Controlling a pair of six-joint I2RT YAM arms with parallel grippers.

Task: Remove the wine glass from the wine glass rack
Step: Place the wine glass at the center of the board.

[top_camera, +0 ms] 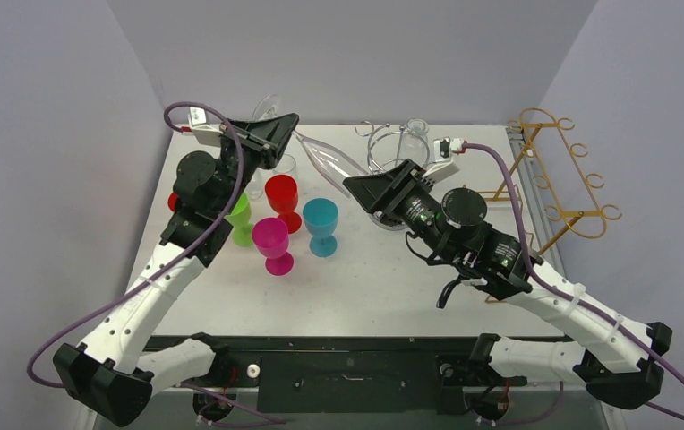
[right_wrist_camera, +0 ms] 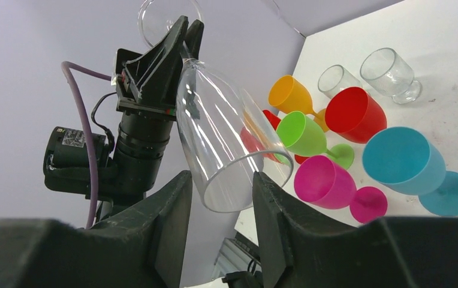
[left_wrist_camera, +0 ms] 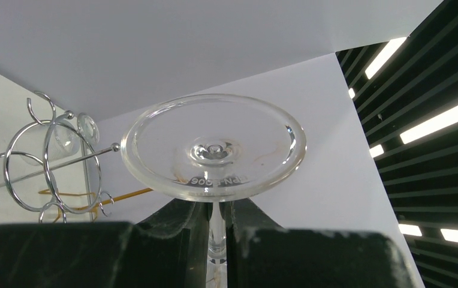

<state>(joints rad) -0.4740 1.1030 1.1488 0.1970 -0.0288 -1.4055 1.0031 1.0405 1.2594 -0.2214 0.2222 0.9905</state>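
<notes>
Your left gripper [left_wrist_camera: 214, 211] has its jaws pinching the stem of the clear wine glass [top_camera: 325, 161] just under the foot. That hold leaves the bowl free and pointing across at the other arm. The glass hangs tilted in the air above the table [top_camera: 365, 287]. It is beside the silver wire rack [top_camera: 394, 148] and, by my reading, not hung on it.

Your right gripper [right_wrist_camera: 219, 195] has its 2 jaws spread either side of the bowl's rim, placed to take the wide end. Whether the pads touch glass I cannot tell.

I judge this a handover between the 2 arms. The coloured goblets [top_camera: 281, 195] stand on the table near the left arm, so a dropped glass would land among them. Let go on the left only once the right grip is firm.
</notes>
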